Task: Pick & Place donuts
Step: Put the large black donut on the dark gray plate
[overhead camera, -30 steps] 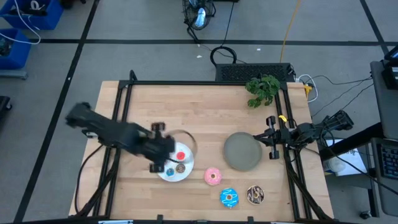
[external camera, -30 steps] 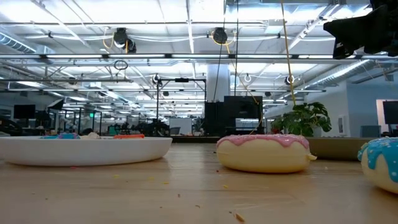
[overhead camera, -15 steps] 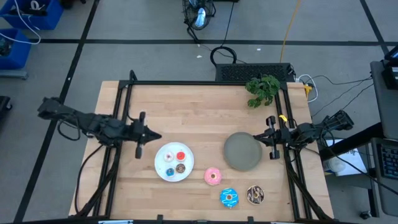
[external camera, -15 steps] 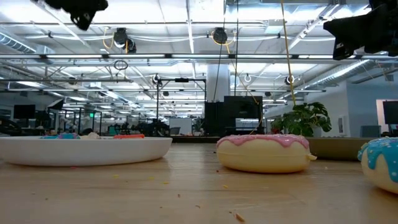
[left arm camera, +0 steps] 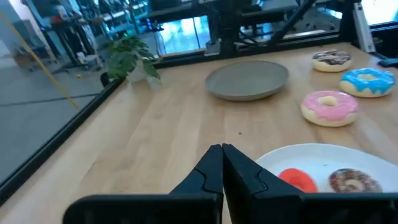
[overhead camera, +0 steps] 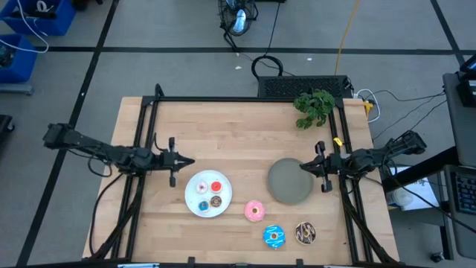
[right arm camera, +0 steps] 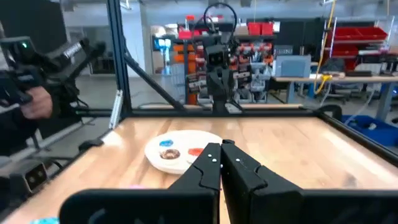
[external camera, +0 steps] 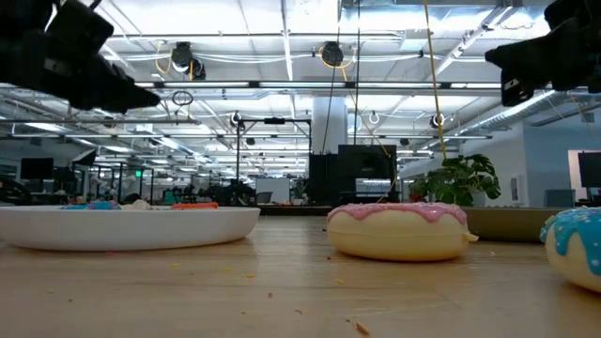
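Observation:
Four tiny donuts, white, red-orange [overhead camera: 216, 187], blue [overhead camera: 204, 206] and brown [overhead camera: 216, 201], lie on the white plate [overhead camera: 195, 181]. The larger pink donut [overhead camera: 255, 211], blue sprinkled donut [overhead camera: 274, 237] and dark drizzled donut [overhead camera: 306, 233] rest flat on the table nearer the front edge. My left gripper [overhead camera: 190, 161] is shut and hovers just beyond the white plate's far-left rim [left arm camera: 323, 154]. My right gripper [overhead camera: 301, 167] is shut and hangs in the air over the right part of the grey plate [overhead camera: 286, 184]. Neither gripper holds anything.
A small green plant [overhead camera: 314, 106] stands at the far right corner of the table. Black frame rails run along the table's left and right sides. A person [right arm camera: 25, 93] stands at the left edge of the right wrist view. Bare wood lies between the two plates and toward the far edge.
My left gripper has drawn back from above the white plate toward the table's left edge and now hovers beside the plate's rim. My right gripper has barely moved over the grey plate. The donuts and plates have not moved.

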Available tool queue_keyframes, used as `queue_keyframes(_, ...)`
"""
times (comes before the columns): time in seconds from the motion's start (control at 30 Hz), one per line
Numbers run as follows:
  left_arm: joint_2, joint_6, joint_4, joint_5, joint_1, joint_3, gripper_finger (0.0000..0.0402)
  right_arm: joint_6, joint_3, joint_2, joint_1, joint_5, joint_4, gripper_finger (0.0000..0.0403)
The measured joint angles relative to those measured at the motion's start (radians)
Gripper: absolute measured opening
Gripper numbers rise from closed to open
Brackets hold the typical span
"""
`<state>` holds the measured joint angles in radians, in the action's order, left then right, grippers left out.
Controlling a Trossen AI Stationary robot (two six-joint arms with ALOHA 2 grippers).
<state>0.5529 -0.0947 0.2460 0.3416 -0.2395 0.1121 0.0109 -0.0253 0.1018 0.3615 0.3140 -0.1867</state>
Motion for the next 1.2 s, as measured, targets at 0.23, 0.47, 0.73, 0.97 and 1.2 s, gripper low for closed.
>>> queue_keyframes(0.23, 0.003, -0.089, 0.189, 0.084, 0.035, -0.102, 0.0008, -0.053, -0.150, 0.221, 0.001, 0.055, 0.004, 0.0000)
queue_keyframes(0.47, 0.003, -0.112, 0.184, 0.220, 0.050, -0.095, 0.0031, -0.007, -0.555, 0.623, 0.034, 0.222, 0.309, 0.0000)
queue_keyframes(0.73, 0.003, -0.215, 0.166, 0.219, 0.049, -0.095, 0.0021, 0.217, -1.095, 1.099, 0.084, 0.264, 0.796, 0.0000)
queue_keyframes(0.97, 0.003, -0.246, 0.179, 0.219, 0.049, -0.095, 0.0004, 0.303, -1.417, 1.389, 0.186, 0.160, 1.104, 0.0000)
queue_keyframes(1.2, 0.003, -0.248, 0.259, 0.219, 0.049, -0.095, 0.0023, 0.719, -1.597, 1.484, 0.392, 0.111, 1.393, 0.0000)
